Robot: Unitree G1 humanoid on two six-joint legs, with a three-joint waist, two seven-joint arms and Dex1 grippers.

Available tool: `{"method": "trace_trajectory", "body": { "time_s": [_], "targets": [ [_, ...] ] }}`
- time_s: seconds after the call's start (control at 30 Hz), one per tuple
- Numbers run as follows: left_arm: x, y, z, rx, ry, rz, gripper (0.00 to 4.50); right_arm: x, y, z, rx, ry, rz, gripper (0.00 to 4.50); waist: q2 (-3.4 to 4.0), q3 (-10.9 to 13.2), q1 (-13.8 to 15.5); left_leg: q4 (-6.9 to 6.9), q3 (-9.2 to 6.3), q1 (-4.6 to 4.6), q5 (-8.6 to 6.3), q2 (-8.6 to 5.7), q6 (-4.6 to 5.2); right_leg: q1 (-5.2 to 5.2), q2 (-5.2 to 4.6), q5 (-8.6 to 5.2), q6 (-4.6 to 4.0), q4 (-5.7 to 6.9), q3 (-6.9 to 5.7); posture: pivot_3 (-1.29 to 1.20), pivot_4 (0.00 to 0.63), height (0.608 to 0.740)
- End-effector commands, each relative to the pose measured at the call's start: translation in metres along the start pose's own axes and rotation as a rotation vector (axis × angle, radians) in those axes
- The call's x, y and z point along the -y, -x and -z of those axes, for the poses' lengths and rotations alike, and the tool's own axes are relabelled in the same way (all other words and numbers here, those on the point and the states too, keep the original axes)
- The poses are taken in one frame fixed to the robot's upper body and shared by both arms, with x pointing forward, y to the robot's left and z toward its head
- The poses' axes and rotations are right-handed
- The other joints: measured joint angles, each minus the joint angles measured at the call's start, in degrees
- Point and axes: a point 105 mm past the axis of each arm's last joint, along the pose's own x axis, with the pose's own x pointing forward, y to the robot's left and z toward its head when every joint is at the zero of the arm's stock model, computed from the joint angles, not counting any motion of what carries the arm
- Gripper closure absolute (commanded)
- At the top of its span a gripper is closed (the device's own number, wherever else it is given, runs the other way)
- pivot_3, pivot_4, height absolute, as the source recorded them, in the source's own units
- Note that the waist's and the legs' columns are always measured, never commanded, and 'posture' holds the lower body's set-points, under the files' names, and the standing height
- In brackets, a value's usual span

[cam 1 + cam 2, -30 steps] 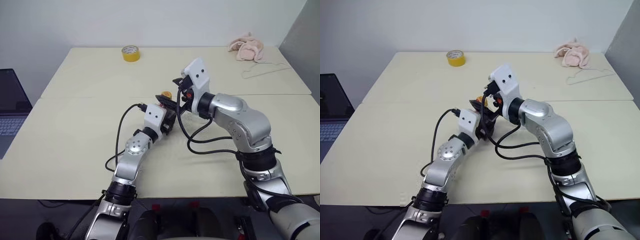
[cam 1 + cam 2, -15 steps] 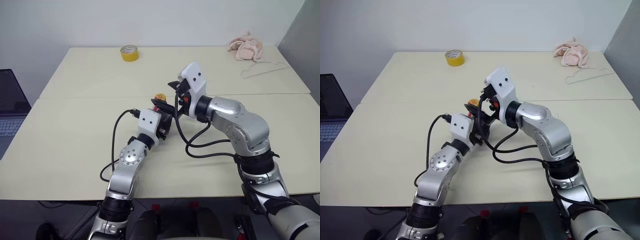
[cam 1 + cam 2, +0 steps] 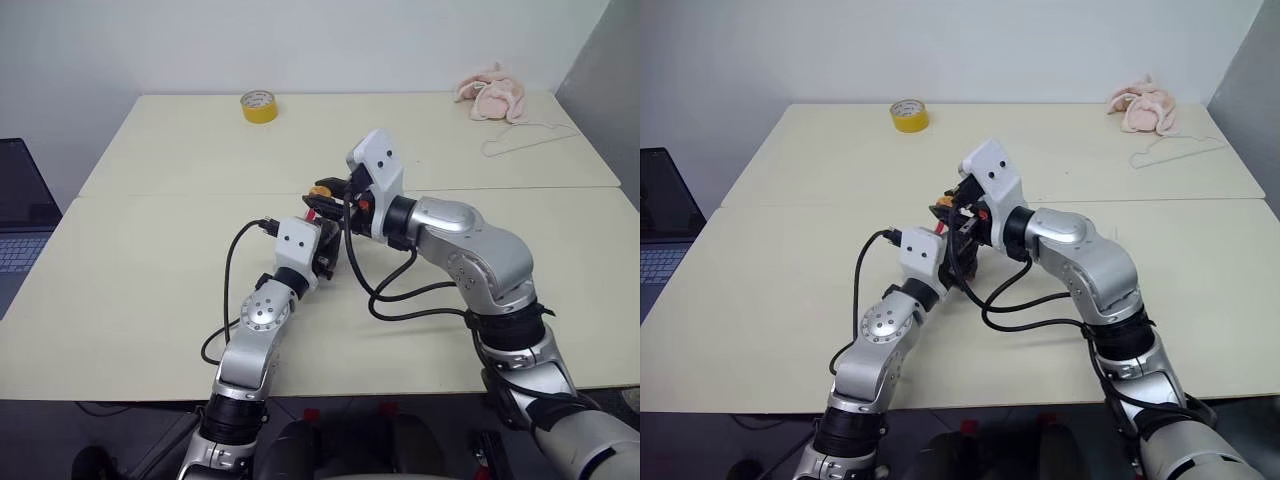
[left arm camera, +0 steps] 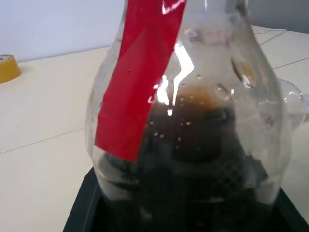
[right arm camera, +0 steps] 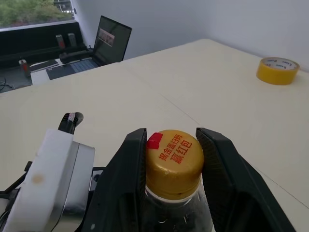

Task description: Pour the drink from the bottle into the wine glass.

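My left gripper (image 3: 325,240) is shut on the belly of the bottle (image 4: 193,121), holding it upright over the middle of the table (image 3: 150,290). The bottle is clear with a red label. The dark drink (image 4: 203,159) fills its lower part. My right gripper (image 5: 171,137) reaches in from above the left one. Its two black fingers (image 5: 133,150) press on either side of the yellow cap (image 5: 174,162). From the head the cap (image 3: 322,188) peeks out between both hands. A clear rounded shape (image 4: 292,99) past the bottle may be the wine glass; I cannot tell.
A yellow tape roll (image 3: 259,105) lies at the table's far edge. A pink cloth (image 3: 492,92) and a thin wire hanger (image 3: 525,140) lie at the far right. An open laptop (image 3: 15,220) sits off the table's left side.
My right gripper's fingers, wide apart a second ago, have come together onto the bottle's cap, and the hand has edged left. The left gripper still holds the bottle.
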Motion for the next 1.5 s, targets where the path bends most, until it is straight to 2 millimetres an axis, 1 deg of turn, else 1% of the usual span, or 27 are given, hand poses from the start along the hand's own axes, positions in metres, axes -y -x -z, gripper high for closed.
{"method": "trace_trajectory", "body": {
  "time_s": [0.03,0.17,0.27,0.4,0.5,0.57,0.67,0.77,1.0,1.07,1.1,1.17,1.3,1.33,1.4,1.5],
  "targets": [
    [0.001,0.003,-0.022,0.089,-0.011,0.000,2.83,0.002,0.004,-0.015,0.060,0.120,-0.097,3.23,0.00,0.0,0.0,0.00,0.01,0.00,0.00,0.00,0.00,0.01,0.00,0.00,0.00,0.00,0.00,0.00,0.150,0.740],
    [0.002,0.002,-0.022,0.090,-0.006,0.003,3.00,0.001,0.004,-0.015,0.085,0.173,-0.222,3.23,0.00,0.0,-0.3,-0.01,0.03,0.01,0.00,0.03,0.00,0.00,0.01,0.00,0.00,0.00,0.00,0.00,0.150,0.740],
    [0.003,0.002,-0.023,0.092,-0.001,0.006,3.10,-0.003,0.003,-0.016,0.126,0.168,-0.364,3.23,0.00,0.0,-0.4,-0.01,0.03,0.00,0.00,0.02,0.00,0.00,0.01,0.00,0.00,-0.01,0.00,0.00,0.150,0.740],
    [0.003,0.003,-0.023,0.093,0.001,0.007,3.20,-0.014,0.007,-0.013,0.156,0.156,-0.588,3.23,-0.01,0.0,-0.4,0.00,0.04,0.00,0.00,0.02,0.00,0.01,0.01,0.00,0.00,-0.02,0.00,0.00,0.150,0.740],
    [0.003,0.004,-0.023,0.092,0.002,0.008,3.22,-0.015,0.006,-0.009,0.152,0.198,-0.662,3.23,0.00,0.0,-0.4,0.02,0.02,0.00,0.00,0.02,0.00,0.02,0.00,0.00,0.00,-0.03,-0.01,0.00,0.150,0.740],
    [0.003,0.004,-0.023,0.092,0.002,0.009,3.22,-0.013,0.004,-0.008,0.152,0.220,-0.679,3.23,0.00,0.0,-0.4,0.02,0.03,0.01,0.00,0.03,0.00,0.02,0.00,0.00,0.00,-0.03,-0.01,0.00,0.150,0.740],
    [0.003,0.004,-0.024,0.091,0.004,0.009,3.23,-0.008,-0.004,-0.013,0.178,0.233,-0.649,3.23,0.00,0.0,-0.5,0.01,0.03,0.01,0.00,0.04,0.00,0.00,0.00,0.00,0.00,-0.02,0.00,0.00,0.150,0.740],
    [0.004,0.004,-0.024,0.090,0.008,0.010,3.23,-0.003,-0.007,-0.014,0.189,0.236,-0.606,3.23,0.00,0.0,-0.5,0.01,0.02,0.01,0.00,0.04,-0.01,-0.01,0.00,0.00,0.00,-0.02,-0.01,0.00,0.150,0.740],
    [0.006,0.003,-0.023,0.087,0.015,0.018,3.24,0.001,-0.002,-0.019,0.215,0.187,-0.562,3.23,0.00,0.0,-0.4,0.10,-0.01,-0.04,0.00,0.02,-0.01,0.00,-0.01,0.00,0.00,-0.02,-0.02,0.00,0.150,0.740],
    [0.006,0.003,-0.023,0.086,0.016,0.020,3.24,0.002,-0.002,-0.019,0.214,0.183,-0.541,2.48,0.00,0.0,-0.4,0.10,-0.01,-0.04,0.00,0.03,-0.01,0.00,-0.01,0.00,0.00,-0.01,-0.02,0.00,0.150,0.740],
    [0.006,0.003,-0.023,0.086,0.016,0.020,3.24,0.002,-0.003,-0.019,0.213,0.177,-0.534,2.23,0.00,0.0,-0.5,0.10,-0.01,-0.04,0.00,0.03,-0.01,-0.01,-0.01,0.00,0.00,-0.01,-0.02,0.00,0.150,0.740],
    [0.007,0.003,-0.022,0.084,0.017,0.022,3.24,0.000,-0.003,-0.019,0.211,0.170,-0.537,1.55,0.00,0.0,-0.5,0.08,0.00,-0.04,0.00,0.04,-0.01,-0.04,-0.01,0.00,0.00,0.01,-0.02,0.00,0.150,0.740],
    [0.007,0.002,-0.022,0.082,0.018,0.025,3.24,-0.005,-0.001,-0.026,0.236,0.185,-0.537,0.19,0.00,0.0,-0.5,0.09,0.00,-0.06,0.00,0.02,-0.01,-0.03,-0.02,0.00,0.00,0.01,-0.01,0.00,0.150,0.740],
    [0.007,0.002,-0.022,0.082,0.018,0.025,3.24,-0.005,0.000,-0.027,0.239,0.184,-0.539,0.00,0.00,0.0,-0.5,0.09,0.00,-0.05,0.00,0.02,-0.01,-0.04,-0.02,0.00,-0.01,0.01,-0.01,0.00,0.150,0.740],
    [0.007,0.002,-0.022,0.081,0.018,0.024,3.24,0.001,0.002,-0.035,0.271,0.175,-0.505,0.00,0.00,0.0,-0.5,0.09,-0.01,-0.05,0.00,0.03,-0.01,-0.04,-0.01,0.00,0.00,0.01,-0.02,0.00,0.150,0.740],
    [0.007,0.003,-0.022,0.080,0.019,0.023,3.24,0.007,0.005,-0.039,0.281,0.179,-0.463,0.00,0.00,0.0,-0.5,0.10,0.00,-0.06,0.00,0.02,-0.01,-0.04,-0.02,0.00,0.00,0.01,-0.02,0.00,0.150,0.740]
  ]
}}
